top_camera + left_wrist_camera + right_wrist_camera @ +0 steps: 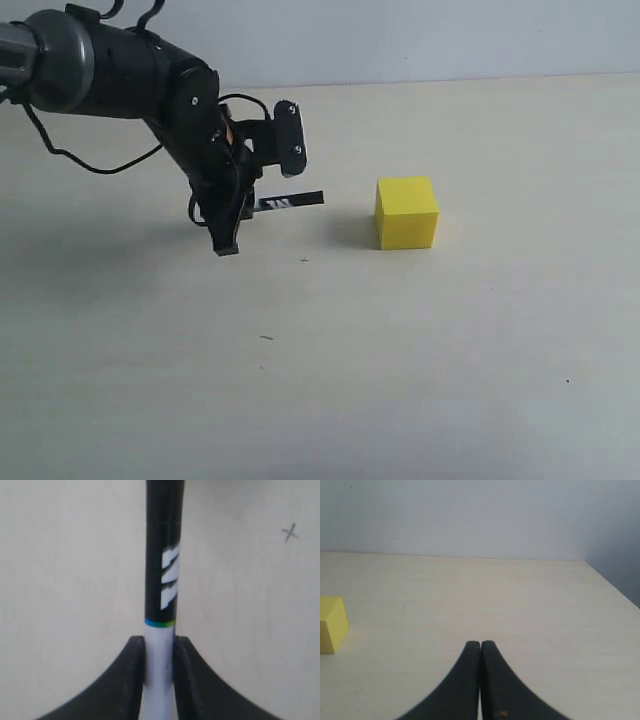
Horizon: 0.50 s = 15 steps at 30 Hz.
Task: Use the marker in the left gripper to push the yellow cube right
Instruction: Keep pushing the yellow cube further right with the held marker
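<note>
My left gripper (232, 222) hangs just above the pale table, its jaws shut on the marker (290, 202). The marker lies level, its black lettered end pointing right toward the yellow cube (407, 212). A gap of about a cube's width separates the marker's tip from the cube's left face. In the left wrist view the two black fingers (127, 680) clamp the white barrel of the marker (161, 570), below a thin blue-green ring. My right gripper (480, 645) is shut with nothing in it; the yellow cube (332, 625) sits at that view's edge.
The pale table (400, 360) runs back to a light wall. A small pen-drawn cross (289, 532) and a few dark specks (266, 338) mark the surface. The table's corner edge (607, 582) shows in the right wrist view.
</note>
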Available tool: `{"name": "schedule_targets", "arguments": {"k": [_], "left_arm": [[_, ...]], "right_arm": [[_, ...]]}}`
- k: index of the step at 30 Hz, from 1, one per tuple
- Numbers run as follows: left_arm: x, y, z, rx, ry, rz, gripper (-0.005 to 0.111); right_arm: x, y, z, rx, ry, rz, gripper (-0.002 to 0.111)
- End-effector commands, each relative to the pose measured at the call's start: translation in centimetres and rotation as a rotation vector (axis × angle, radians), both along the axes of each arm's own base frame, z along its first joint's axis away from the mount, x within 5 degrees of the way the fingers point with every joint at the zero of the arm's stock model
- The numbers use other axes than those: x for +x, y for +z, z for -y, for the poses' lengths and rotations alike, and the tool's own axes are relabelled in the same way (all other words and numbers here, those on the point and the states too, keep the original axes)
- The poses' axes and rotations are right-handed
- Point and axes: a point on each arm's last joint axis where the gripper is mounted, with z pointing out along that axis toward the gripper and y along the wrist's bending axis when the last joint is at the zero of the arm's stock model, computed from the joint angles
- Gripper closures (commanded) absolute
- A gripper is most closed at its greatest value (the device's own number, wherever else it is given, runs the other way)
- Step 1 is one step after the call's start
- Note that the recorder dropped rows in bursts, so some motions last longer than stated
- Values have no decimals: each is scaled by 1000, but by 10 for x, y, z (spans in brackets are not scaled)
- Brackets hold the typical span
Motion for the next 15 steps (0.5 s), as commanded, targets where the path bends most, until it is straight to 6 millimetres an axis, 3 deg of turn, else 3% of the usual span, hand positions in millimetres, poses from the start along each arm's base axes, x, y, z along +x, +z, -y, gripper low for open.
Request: {"name": "schedule_targets", "arguments": {"k": [1,10,15], "left_arm": [[-3,-4,4,0,12,-18,107],[-21,-20,63,-34,-97,8,107],[-23,-12,67,-45,-75,14,107]], "right_arm": [[0,0,0,0,-6,13,108],[0,0,0,0,-6,13,108],[0,-1,0,0,-6,8,108]]}}
